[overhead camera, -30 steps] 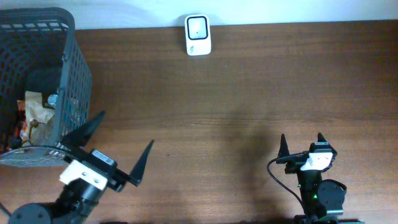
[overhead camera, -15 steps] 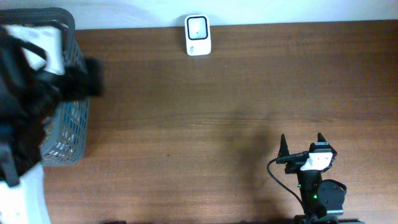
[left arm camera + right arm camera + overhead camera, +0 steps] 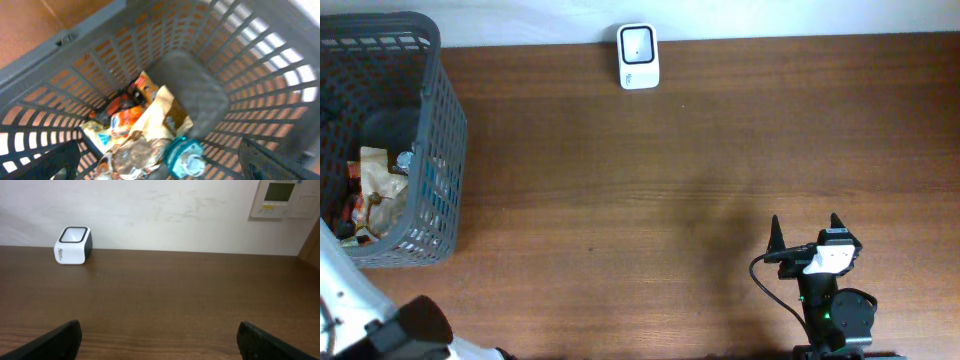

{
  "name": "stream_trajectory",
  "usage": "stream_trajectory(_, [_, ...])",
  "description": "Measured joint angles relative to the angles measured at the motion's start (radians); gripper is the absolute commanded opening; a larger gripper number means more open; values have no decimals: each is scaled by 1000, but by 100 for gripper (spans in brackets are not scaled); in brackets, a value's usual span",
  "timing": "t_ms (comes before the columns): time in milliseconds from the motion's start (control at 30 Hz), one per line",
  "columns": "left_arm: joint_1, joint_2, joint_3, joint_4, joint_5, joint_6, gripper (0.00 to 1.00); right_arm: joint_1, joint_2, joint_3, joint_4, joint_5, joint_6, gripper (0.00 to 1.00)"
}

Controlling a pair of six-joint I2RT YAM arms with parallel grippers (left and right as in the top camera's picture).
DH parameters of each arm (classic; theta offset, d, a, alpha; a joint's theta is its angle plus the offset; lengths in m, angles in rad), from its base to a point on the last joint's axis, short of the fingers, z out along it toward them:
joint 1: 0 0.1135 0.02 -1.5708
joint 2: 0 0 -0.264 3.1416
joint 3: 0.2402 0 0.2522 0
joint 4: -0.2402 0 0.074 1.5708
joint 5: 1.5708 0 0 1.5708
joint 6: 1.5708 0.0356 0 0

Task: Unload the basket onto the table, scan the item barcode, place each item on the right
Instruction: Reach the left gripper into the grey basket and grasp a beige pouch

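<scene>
Both pairs of jaws stand spread wide and grip nothing. The left gripper (image 3: 160,165) hangs over the open basket (image 3: 240,60), its fingers (image 3: 52,161) framing the heap at the bottom. A bottle (image 3: 184,159) with a teal cap lies between them, with crumpled snack packets (image 3: 125,122) just beside it and the basket's bare dark grey floor (image 3: 192,95) behind. The item to scan therefore lies in the basket at the table's (image 3: 670,180) left end, well apart from the scanner (image 3: 638,56) at the far edge. The step in hand looks to be picking one item out. A good pick probably means descending straight down clear of the mesh walls and closing across the bottle's neck, not the slippery foil, without dragging a packet up. No barcode is visible, so the label will likely need turning toward the scanner's window. The right gripper (image 3: 160,340) waits low over bare wood, facing the scanner.
</scene>
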State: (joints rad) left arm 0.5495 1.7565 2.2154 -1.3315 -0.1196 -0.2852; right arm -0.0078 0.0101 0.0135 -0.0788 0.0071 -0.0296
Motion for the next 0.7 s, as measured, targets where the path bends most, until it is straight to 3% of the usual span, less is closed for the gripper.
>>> stream_trajectory(267, [4,209,1,-90,-83,0,100,0,0,0,0,0,0,98])
stream_trajectory(433, [35,257,1,-115,-101,-3,86,0,0,0,0,0,0,98])
stream_trajectory(700, [39,364,-107,-101,-89,1,89,0,0,0,0,0,0,98])
